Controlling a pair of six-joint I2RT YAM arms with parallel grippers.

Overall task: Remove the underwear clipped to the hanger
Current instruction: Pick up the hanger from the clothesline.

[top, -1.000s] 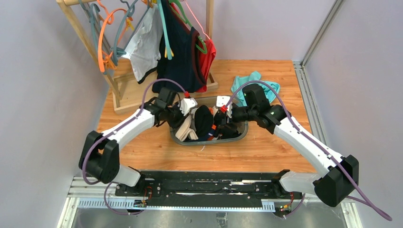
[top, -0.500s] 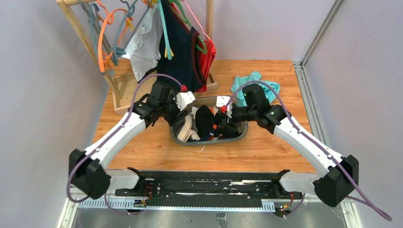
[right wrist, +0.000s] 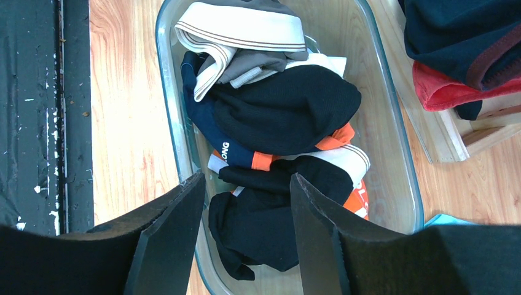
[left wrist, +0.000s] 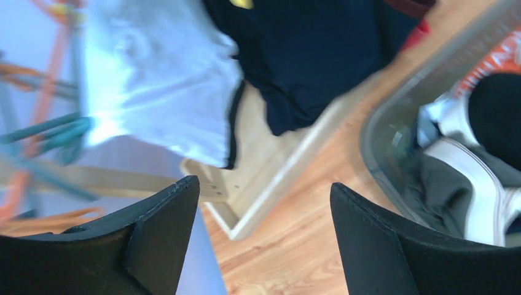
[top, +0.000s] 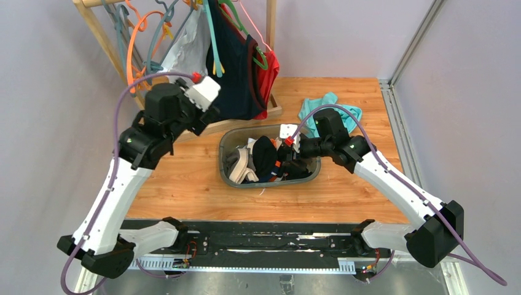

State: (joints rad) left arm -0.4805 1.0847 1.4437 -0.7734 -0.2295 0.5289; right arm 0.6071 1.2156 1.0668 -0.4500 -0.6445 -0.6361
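Hanging white-grey underwear [top: 184,52]: long axis vertical, dark-edged end lowest.

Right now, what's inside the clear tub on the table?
The tub holds piled small garments: grey briefs with a cream waistband, a black piece over a navy one with orange trim, and more black cloth. Whatever lies beneath the pile is covered.

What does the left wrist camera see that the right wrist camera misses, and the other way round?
Left wrist only: a white garment hanging up, with coloured hangers beside it. Right wrist only: the whole pile inside the clear bin, with black briefs trimmed in orange, and the black rail. Both: the bin, the beige-waistband briefs and the navy top.
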